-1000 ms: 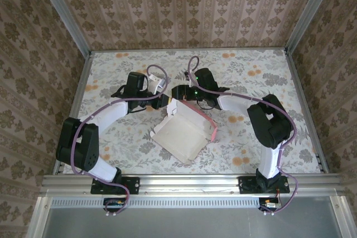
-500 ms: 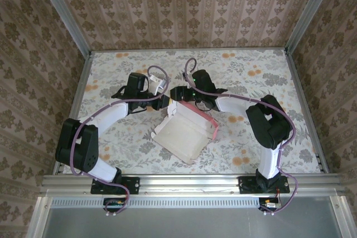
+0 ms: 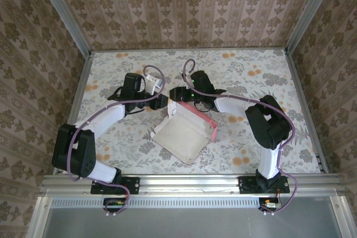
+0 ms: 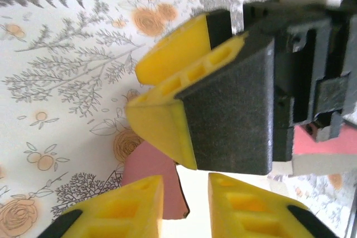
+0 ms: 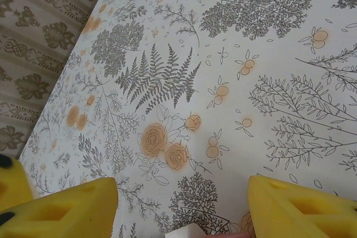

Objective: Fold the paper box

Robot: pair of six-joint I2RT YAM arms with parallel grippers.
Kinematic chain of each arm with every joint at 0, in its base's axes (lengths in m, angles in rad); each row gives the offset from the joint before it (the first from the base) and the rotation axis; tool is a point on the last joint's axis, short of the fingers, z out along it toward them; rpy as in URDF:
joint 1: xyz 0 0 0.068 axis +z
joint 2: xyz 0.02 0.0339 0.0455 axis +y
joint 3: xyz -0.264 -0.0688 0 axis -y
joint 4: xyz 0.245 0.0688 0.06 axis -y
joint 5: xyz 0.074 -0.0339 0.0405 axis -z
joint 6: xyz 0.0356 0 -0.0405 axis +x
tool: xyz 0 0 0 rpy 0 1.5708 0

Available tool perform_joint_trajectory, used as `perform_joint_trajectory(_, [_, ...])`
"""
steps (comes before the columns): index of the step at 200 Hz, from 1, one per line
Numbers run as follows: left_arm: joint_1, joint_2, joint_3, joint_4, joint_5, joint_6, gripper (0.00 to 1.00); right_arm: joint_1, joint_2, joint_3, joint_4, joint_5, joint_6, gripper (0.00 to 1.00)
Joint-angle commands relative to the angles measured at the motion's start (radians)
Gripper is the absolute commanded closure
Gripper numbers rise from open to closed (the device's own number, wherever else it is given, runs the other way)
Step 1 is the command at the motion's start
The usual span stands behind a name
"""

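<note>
Floral-printed table (image 3: pixel 268 82) fills the cell, closed in by damask-papered walls (image 3: pixel 184 9). Nearest, the left arm's base (image 3: pixel 114 185) and the right arm's base (image 3: pixel 269 183) sit on a metal rail (image 3: pixel 189 181) along the table's near edge. Just beyond, at about mid-table, lies the paper box (image 3: pixel 183 136). It is partly formed, with its pale inner side up and a pink side raised along its far right edge.

Both arms bend inward and meet at the box's far corner. The left gripper (image 3: pixel 164 102) reaches that corner from the left. In its wrist view its yellow fingers (image 4: pixel 125 207) stand a little apart, and a pink flap (image 4: pixel 149 174) of the box shows in the narrow gap, not pinched.

The right gripper (image 3: pixel 177 94) hangs just beside it on the far side. Its jaws are spread wide and hold nothing. Bare cloth lies between its fingers (image 5: pixel 61 204), and a sliver of the box's edge shows at the bottom of that view.
</note>
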Motion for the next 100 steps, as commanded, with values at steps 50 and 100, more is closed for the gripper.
perform_joint_trajectory(50, [0.079,-0.068,-0.140,0.120,0.037,-0.060,0.65,0.010,0.034,-0.002,-0.049,0.003,-0.024,0.37])
perform_joint_trajectory(100, [0.067,0.025,-0.179,0.225,0.059,-0.083,0.58,0.006,0.049,0.014,-0.052,-0.032,-0.014,0.38])
